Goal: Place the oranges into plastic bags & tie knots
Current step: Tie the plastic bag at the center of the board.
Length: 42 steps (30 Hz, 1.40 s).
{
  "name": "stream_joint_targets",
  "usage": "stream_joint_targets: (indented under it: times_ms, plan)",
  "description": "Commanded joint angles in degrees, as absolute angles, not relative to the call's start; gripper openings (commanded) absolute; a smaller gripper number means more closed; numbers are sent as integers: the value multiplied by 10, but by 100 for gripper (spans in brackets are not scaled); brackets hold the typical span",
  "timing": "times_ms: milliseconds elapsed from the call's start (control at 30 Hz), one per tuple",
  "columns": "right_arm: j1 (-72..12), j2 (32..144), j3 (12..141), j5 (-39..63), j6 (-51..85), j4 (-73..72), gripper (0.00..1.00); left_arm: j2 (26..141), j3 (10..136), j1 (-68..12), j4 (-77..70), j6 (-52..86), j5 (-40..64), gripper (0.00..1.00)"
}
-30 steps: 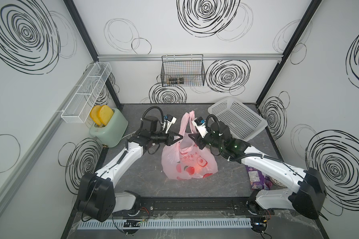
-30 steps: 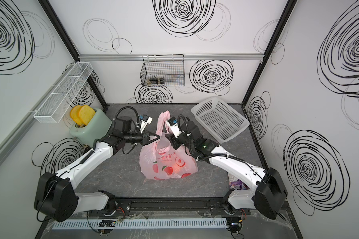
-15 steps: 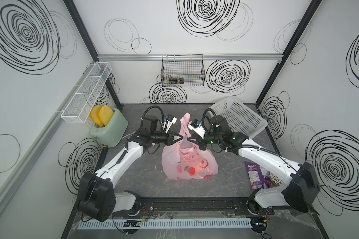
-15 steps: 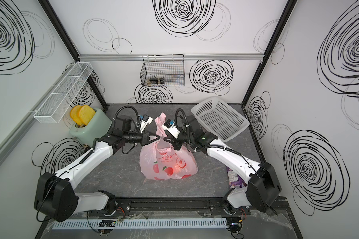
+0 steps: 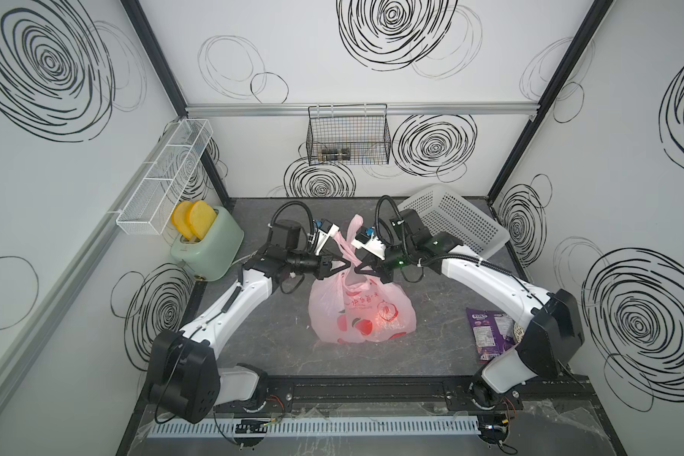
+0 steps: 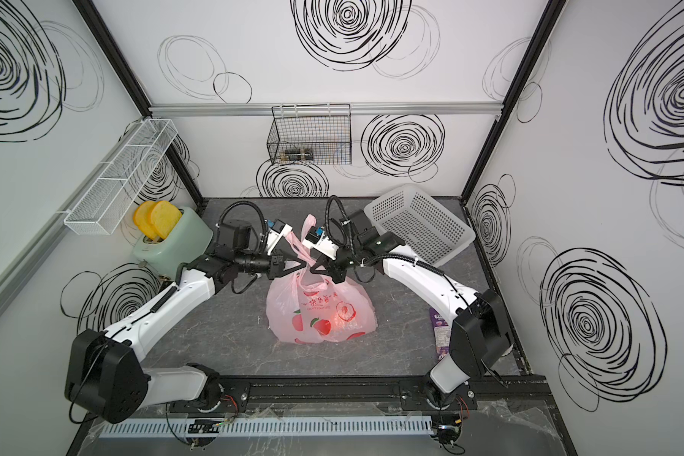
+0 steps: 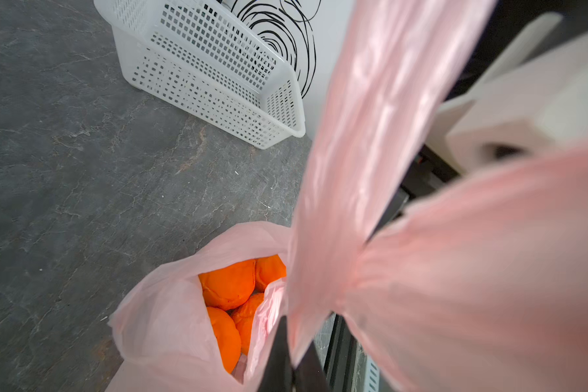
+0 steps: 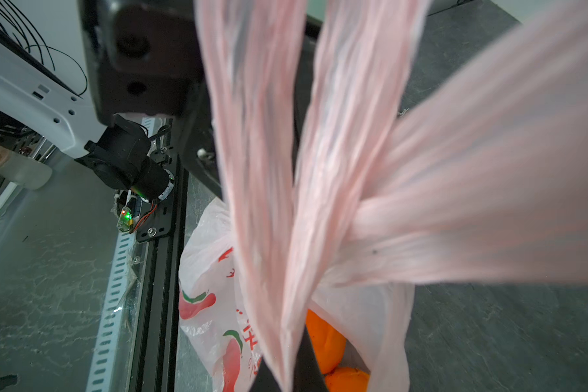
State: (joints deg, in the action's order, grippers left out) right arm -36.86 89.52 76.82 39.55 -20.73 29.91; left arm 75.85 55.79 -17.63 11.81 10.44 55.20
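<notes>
I see L gripper (image 5: 346,266) and R gripper (image 5: 356,271) tip to tip just above bag (image 5: 362,316), each clamped on pink handles (image 5: 355,226). Bag sits mid-table (image 5: 277,343) btwn arms, mouth open. Thin translucent pink, peach print, red text. Four oranges (image 7: 230,288) inside.

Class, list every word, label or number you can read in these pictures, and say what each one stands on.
"快乐每一天": red print on the bag, creased, so not certain.
Small line beneath it on the bag: too small to read.
Logo and print on the purple packet: too blurred to read.
Mark on the toaster: too small to read.
</notes>
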Motion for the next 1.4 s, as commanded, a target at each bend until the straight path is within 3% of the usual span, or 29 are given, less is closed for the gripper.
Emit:
stream_joint_targets:
  times_ms: [0, 133, 300, 467, 867, 1000, 1333, 1367]
  plan:
    - [-366, 895, 771, 417, -234, 333, 0, 751, 564, -180, 92, 92, 578, 0]
    - [-369, 904, 778, 417, -235, 334, 0, 747, 553, -183, 80, 94, 589, 2]
    - [-370, 909, 786, 416, -236, 339, 0, 738, 540, -185, 69, 92, 601, 17]
    - [-365, 901, 778, 416, -234, 341, 0, 733, 534, -185, 61, 92, 608, 24]
    - [-366, 889, 758, 407, -234, 352, 0, 741, 535, -187, 38, 109, 608, 32]
    - [-366, 881, 751, 406, -232, 347, 0, 744, 529, -188, 12, 129, 609, 31]
    - [-374, 890, 765, 404, -233, 347, 0, 741, 525, -198, -23, 156, 602, 0]
    - [-374, 890, 767, 395, -229, 347, 3, 740, 523, -199, -27, 157, 601, 0]
